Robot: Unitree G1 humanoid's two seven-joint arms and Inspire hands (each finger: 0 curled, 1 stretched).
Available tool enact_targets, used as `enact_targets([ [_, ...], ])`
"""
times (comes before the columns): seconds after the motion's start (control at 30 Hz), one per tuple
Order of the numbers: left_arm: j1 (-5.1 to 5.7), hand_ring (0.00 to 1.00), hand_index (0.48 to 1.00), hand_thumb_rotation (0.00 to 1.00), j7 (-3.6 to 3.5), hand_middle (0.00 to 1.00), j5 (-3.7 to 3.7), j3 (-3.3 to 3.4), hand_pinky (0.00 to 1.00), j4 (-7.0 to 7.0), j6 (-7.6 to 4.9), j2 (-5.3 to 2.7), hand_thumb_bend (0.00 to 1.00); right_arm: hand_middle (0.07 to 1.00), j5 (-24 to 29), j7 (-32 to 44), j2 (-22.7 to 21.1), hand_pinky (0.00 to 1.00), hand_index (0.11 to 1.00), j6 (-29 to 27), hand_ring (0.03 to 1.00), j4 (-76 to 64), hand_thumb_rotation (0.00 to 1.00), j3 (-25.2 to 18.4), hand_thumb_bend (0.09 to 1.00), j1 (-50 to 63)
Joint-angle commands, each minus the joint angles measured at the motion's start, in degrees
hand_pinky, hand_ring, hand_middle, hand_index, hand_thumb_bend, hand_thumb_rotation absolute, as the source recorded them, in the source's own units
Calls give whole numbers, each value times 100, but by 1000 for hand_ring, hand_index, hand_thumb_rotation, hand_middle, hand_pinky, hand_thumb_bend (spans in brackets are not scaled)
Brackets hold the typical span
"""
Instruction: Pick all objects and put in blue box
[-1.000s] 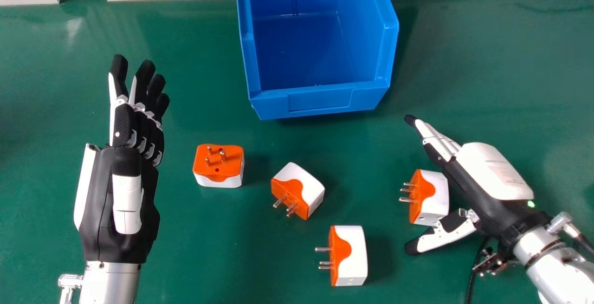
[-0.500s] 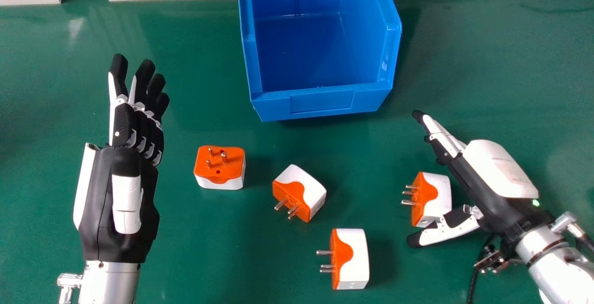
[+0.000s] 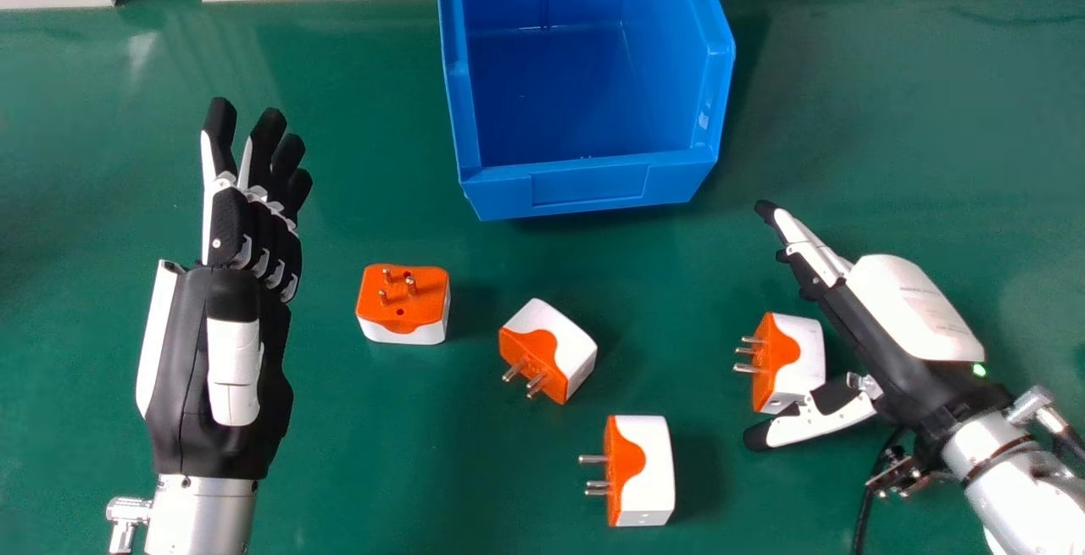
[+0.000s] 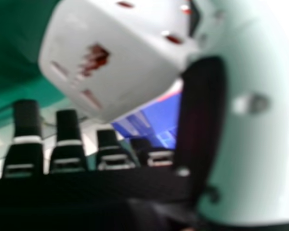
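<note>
While your left hand (image 3: 229, 352) rests open and empty at the left, your right hand (image 3: 903, 313) has shifted slightly outward, its thumb nudged closer to the near side of the rightmost plug adapter (image 3: 801, 364). You have straight fingers beyond that white-and-orange adapter, wide open and gripping nothing; whether the thumb touches it, you cannot tell. This looks like lining up a first grasp, with three other adapters (image 3: 403, 305) also waiting outside the blue box (image 3: 589, 186).
</note>
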Motion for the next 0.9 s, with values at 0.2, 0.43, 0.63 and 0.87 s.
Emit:
enact_targets([
  [0.2, -23, 995, 1000, 947, -43, 1000, -79, 0, 1000, -108, -29, 5, 940, 844, 106, 14, -13, 686, 882, -113, 783, 220, 44, -105, 967, 38],
  [0.43, -13, 995, 1000, 947, -56, 1000, -96, -15, 1000, -123, -7, 0, 940, 797, 28, -191, 5, 701, 834, -191, 754, 307, 15, -116, 935, 3],
  [0.63, 1, 997, 1000, 946, -49, 1000, -101, -10, 1000, -146, 3, 8, 940, 746, 25, -317, 34, 646, 784, -288, 698, 352, 4, -125, 920, 2],
  [0.87, -8, 997, 1000, 945, -75, 1000, -131, 2, 1000, -116, -8, 20, 941, 714, 101, -263, 66, 555, 748, -383, 647, 367, 0, -172, 891, 21],
])
